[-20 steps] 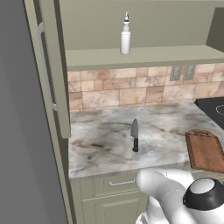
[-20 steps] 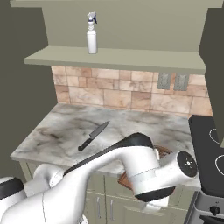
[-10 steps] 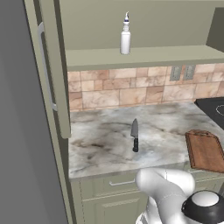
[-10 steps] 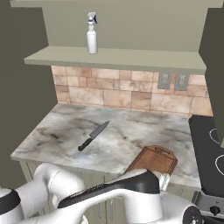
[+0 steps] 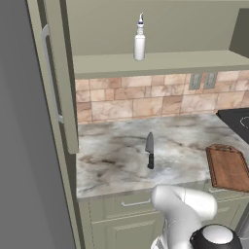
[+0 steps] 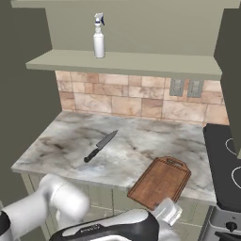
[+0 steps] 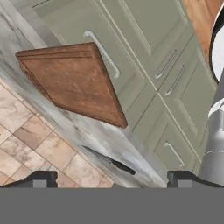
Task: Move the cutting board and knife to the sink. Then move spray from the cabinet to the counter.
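The reddish-brown cutting board (image 5: 227, 168) (image 6: 160, 182) (image 7: 74, 78) lies at the counter's right front, one corner overhanging the edge. The knife (image 5: 150, 151) (image 6: 100, 146) (image 7: 109, 160) lies flat mid-counter, left of the board, black handle toward the front. On the cabinet shelf (image 5: 160, 61) (image 6: 122, 61) stands the white spray (image 5: 139, 39) (image 6: 99, 35). The marble counter (image 5: 112, 155) (image 6: 141, 141) carries the board and knife. My gripper (image 7: 113, 179) is open and holds nothing. It is low in front of the counter, looking across at the board's top. The sink is out of view.
A black stovetop (image 5: 238, 119) (image 6: 223, 155) adjoins the counter on the right. The tall grey fridge (image 5: 24, 146) and an open cabinet door (image 5: 58, 73) stand at the left. Sage-green drawers with handles (image 7: 148, 65) run below the counter. Bare marble lies left of the knife.
My arm has sunk lower in front of the counter, uncovering the cutting board in the right base view. Board, knife and spray have not moved.
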